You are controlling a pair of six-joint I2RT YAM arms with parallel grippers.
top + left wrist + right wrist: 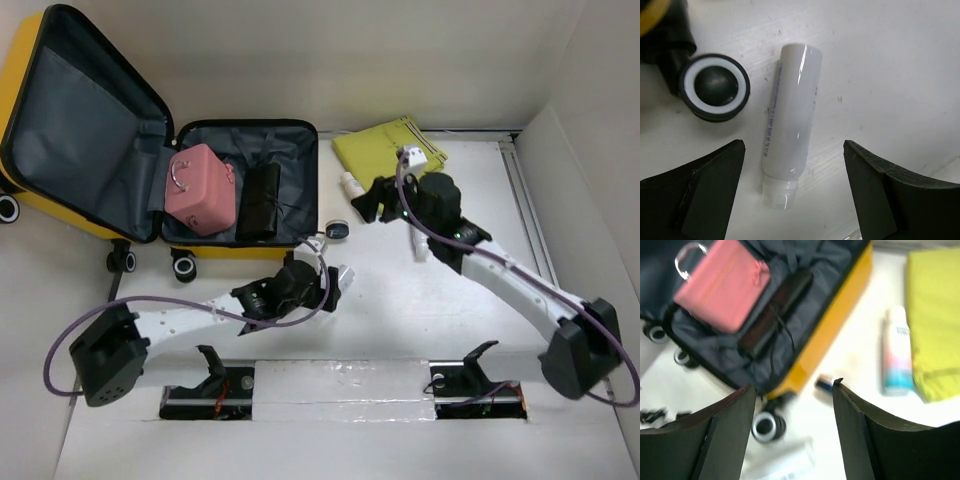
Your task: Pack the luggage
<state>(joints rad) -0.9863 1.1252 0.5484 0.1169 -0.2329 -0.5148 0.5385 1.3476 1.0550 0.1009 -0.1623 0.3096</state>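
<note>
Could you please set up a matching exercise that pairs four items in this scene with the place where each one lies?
Things:
1 pink case
2 black pouch
3 white tube
4 yellow-green cloth

Places:
a on the table, outside the luggage, near the back wall
b in the luggage, nearest its open lid
c on the table, between the open left fingers
d in the luggage, on the side away from the lid

Pairs: 1-b; 2-d; 3-c; 4-a

A case (200, 190) lies in the luggage (292, 152), pouch (790, 115) beside.
</note>
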